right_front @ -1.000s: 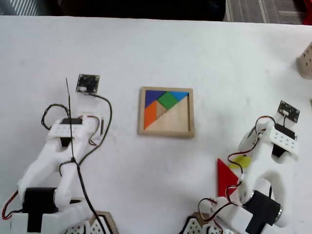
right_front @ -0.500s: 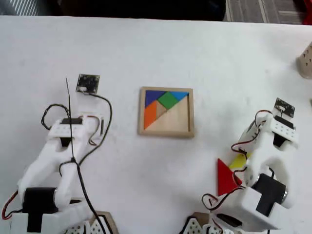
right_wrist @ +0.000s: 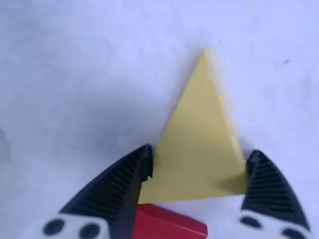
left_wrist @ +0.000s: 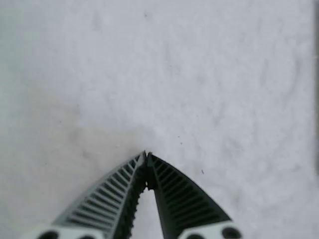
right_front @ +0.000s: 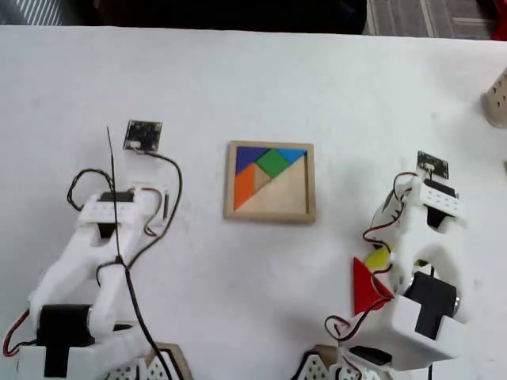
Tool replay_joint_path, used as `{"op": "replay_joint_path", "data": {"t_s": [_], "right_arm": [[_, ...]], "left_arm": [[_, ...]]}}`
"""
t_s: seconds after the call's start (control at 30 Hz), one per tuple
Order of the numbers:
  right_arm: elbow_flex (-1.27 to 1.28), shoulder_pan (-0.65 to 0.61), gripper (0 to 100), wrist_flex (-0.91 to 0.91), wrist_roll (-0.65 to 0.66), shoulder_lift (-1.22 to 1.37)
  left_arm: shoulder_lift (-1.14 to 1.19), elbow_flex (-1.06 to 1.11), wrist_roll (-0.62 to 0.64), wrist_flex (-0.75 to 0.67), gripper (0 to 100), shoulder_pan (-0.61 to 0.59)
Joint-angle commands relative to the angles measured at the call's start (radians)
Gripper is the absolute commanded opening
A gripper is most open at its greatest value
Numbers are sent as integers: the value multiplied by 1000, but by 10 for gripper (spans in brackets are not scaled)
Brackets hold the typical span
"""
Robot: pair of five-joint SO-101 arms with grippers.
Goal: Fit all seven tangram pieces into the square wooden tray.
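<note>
The square wooden tray point(right_front: 270, 214) lies mid-table with dark blue, green, light blue and orange pieces in its far-left half. A red triangle point(right_front: 364, 285) rests on the table near the right arm point(right_front: 424, 237), and a yellow triangle point(right_front: 378, 258) peeks out from under that arm. In the right wrist view my right gripper point(right_wrist: 199, 162) holds the flat yellow triangle point(right_wrist: 199, 134), a fingertip at each side of its base, with the red triangle point(right_wrist: 169, 226) just behind. My left gripper point(left_wrist: 146, 158) is shut over bare table, empty.
The left arm point(right_front: 119, 207) sits left of the tray with looping cables. A beige object point(right_front: 497, 99) stands at the right edge. Wooden arm bases point(right_front: 170, 360) line the near edge. Bare white tabletop lies between the tray and both arms.
The right arm has swung toward the tray and the far side, its wrist now over the yellow triangle. The left arm, tray and red triangle have not moved.
</note>
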Motion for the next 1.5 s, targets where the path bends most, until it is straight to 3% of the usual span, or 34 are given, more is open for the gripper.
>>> {"op": "replay_joint_path", "data": {"t_s": [0.0,0.23,0.6,0.8,0.9,1.03,1.3,1.47], "right_arm": [[-43,-13,106,-1,20,-8],[-58,-36,13,-5,20,-39],[-68,-35,18,44,9,-166],[-157,-47,18,174,8,-275],[-213,-88,18,245,2,-292],[-270,-170,18,275,-114,-271],[-408,-476,18,255,-264,-127],[-555,-567,18,205,-302,51]], "left_arm": [[-42,-23,-8,5,24,8],[-42,-23,-8,5,24,7],[-42,-23,-8,5,24,8],[-42,-23,-3,3,24,5],[-42,-25,-2,2,24,2],[-44,-28,-2,-2,24,-1],[-36,-55,72,-20,24,-94],[-35,-49,100,-64,24,-114]]}}
